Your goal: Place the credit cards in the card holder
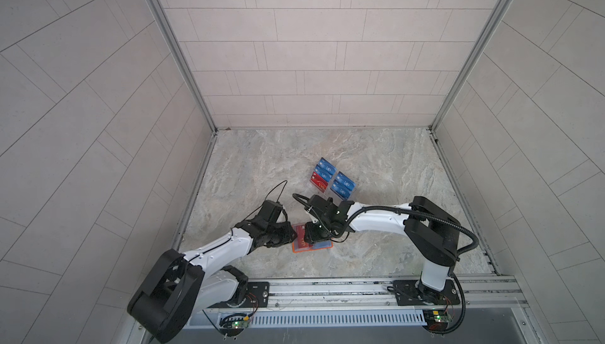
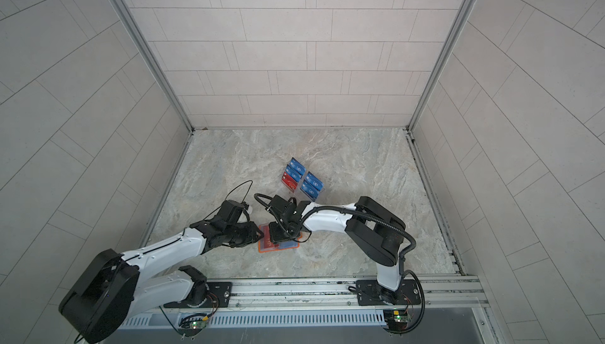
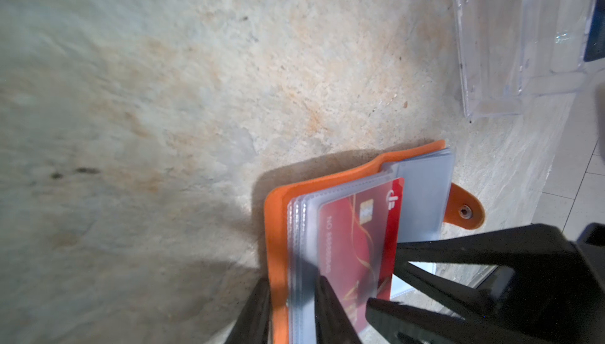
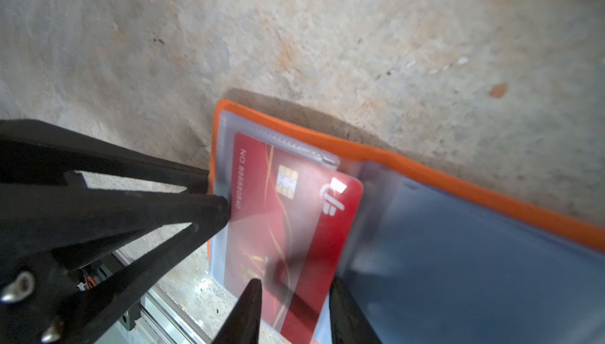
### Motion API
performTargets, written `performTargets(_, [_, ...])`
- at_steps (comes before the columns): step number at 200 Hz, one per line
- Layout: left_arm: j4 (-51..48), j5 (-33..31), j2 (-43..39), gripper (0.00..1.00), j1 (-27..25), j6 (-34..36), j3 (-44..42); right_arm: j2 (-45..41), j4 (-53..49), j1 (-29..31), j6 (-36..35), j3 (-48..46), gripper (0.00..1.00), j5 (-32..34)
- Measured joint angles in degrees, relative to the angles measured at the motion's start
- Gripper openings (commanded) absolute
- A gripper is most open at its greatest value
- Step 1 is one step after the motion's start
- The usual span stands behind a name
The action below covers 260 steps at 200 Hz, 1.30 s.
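The orange card holder (image 1: pixel 328 249) (image 2: pixel 261 250) (image 3: pixel 278 214) (image 4: pixel 458 182) lies open on the stone table. A red credit card (image 4: pixel 294 214) (image 3: pixel 360 244) (image 1: pixel 299 244) sits partly inside a clear sleeve of its left page. The right page's sleeve is empty. My left gripper (image 3: pixel 291 280) (image 4: pixel 217 193) (image 1: pixel 296 236) pinches the holder's left edge, one finger outside the cover and one on the sleeves. My right gripper (image 4: pixel 294 281) (image 3: pixel 383 275) hovers over the red card's protruding end, jaws apart, holding nothing.
A clear acrylic tiered rack (image 1: pixel 330 180) (image 2: pixel 302 178) (image 3: pixel 491 47) stands behind the arms with several blue cards (image 1: pixel 343 183) and a red one (image 1: pixel 319 184). The arms' mounting rail (image 1: pixel 327 290) runs along the front edge. Tiled walls close in three sides.
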Motion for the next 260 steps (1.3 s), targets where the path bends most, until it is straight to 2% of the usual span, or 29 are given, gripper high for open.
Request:
performTargets(113, [1.8, 1.0, 0.4, 0.29, 0.0, -1.0, -0.5, 2.2, -4.8, 1.6, -2.8, 4.1, 0.37, 1.2])
performTargets(134, [1.5, 1.2, 0.4, 0.33, 0.0, -0.9, -0.3, 1.3, -5.3, 1.6, -3.7, 3.7, 0.42, 3.1])
performTargets(180, [-5.2, -0.6, -1.7, 0.41, 0.1, 0.7, 1.9, -4.8, -8.2, 0.9, -6.1, 1.1, 0.42, 7.0])
performTargets(212, [-12.5, -3.4, -5.9, 0.44, 0.1, 1.9, 5.6, -5.9, -8.6, -0.1, -7.6, -1.4, 0.37, 7.2])
performTargets(224, [-13.8, -3.7, -7.1, 0.44, -0.1, 1.8, 6.9, -5.9, -8.8, -0.7, -8.3, -2.0, 0.31, 7.2])
performTargets(260, [-11.6, -1.7, -5.3, 0.43, -4.2, -1.1, 8.2, -6.8, -8.4, -3.6, -10.1, -4.2, 0.18, 5.7])
